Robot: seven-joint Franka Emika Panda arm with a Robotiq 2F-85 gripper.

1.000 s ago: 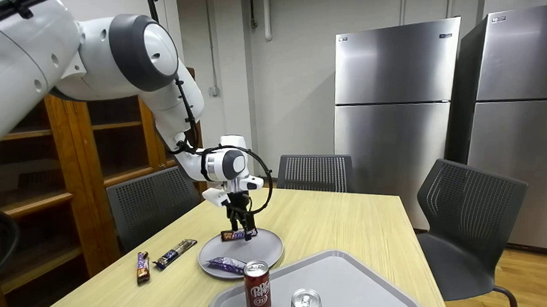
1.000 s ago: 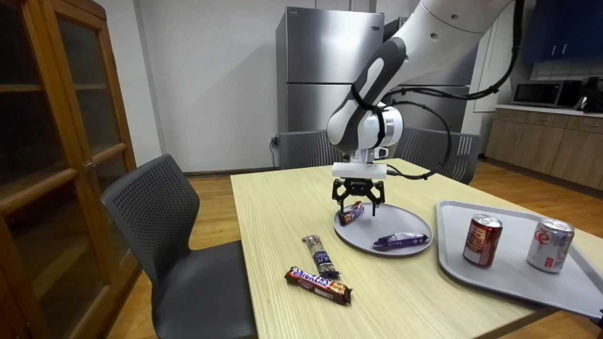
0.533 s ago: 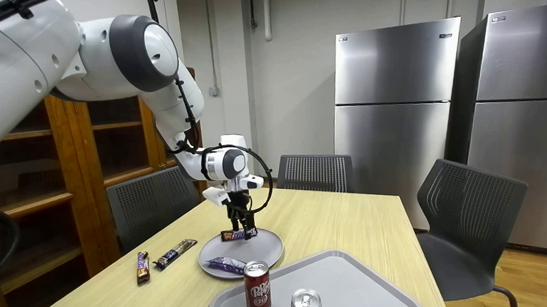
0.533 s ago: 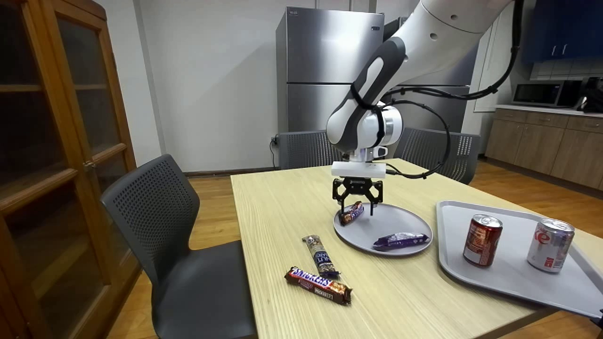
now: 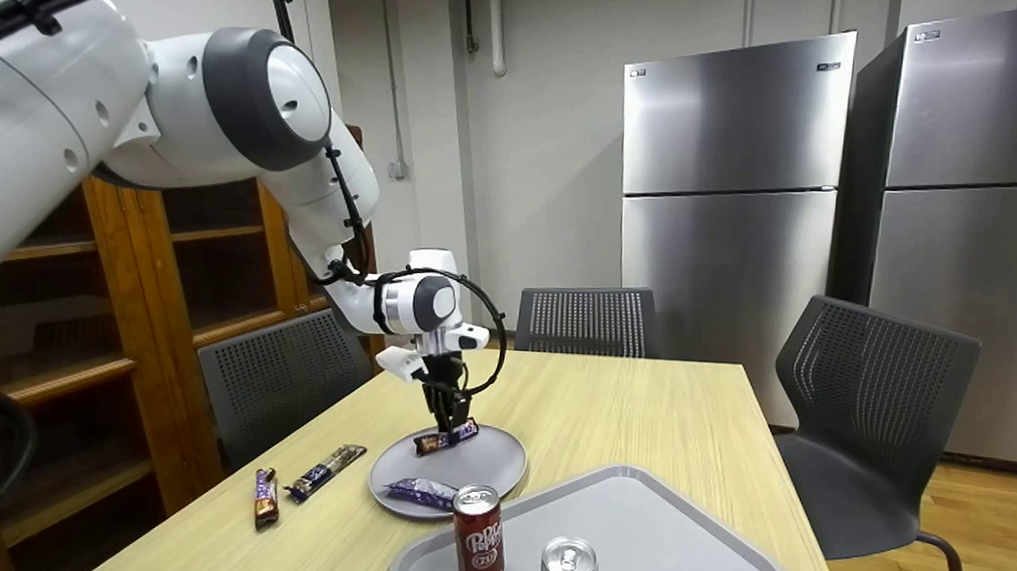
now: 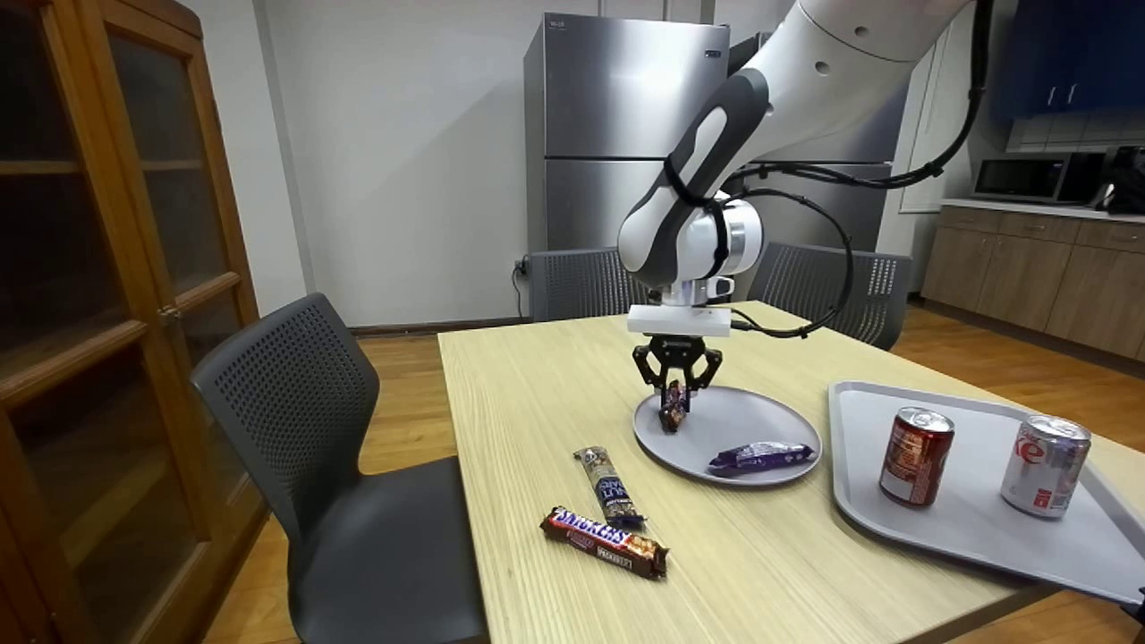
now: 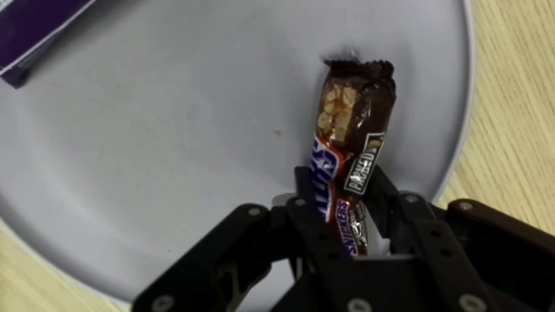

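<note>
In the claw (image 7: 341,177), closing from both long sides onto a chocolate bar (image 7: 347,134), probably taken across the narrow width for a snug hold. Pointing up the wrist view, crimped end first, with long axis near upright, slightly right-leaning. Apparently resting on the plate (image 7: 195,151) near its right rim, apart from a purple packet (image 7: 32,30) at upper left. Beyond, at right in an exterior view, on to a tray (image 6: 975,456) with a red can (image 6: 917,456) and a silver can (image 6: 1045,465).

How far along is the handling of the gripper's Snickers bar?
Still closing: the gripper is down at the gray plate, fingers either side of the Snickers bar. Between the fingers: that bar, apparently being pinched in the wrist view. Remaining, probably: closing fully and lifting, as it sits low at the plate in both exterior views.
</note>
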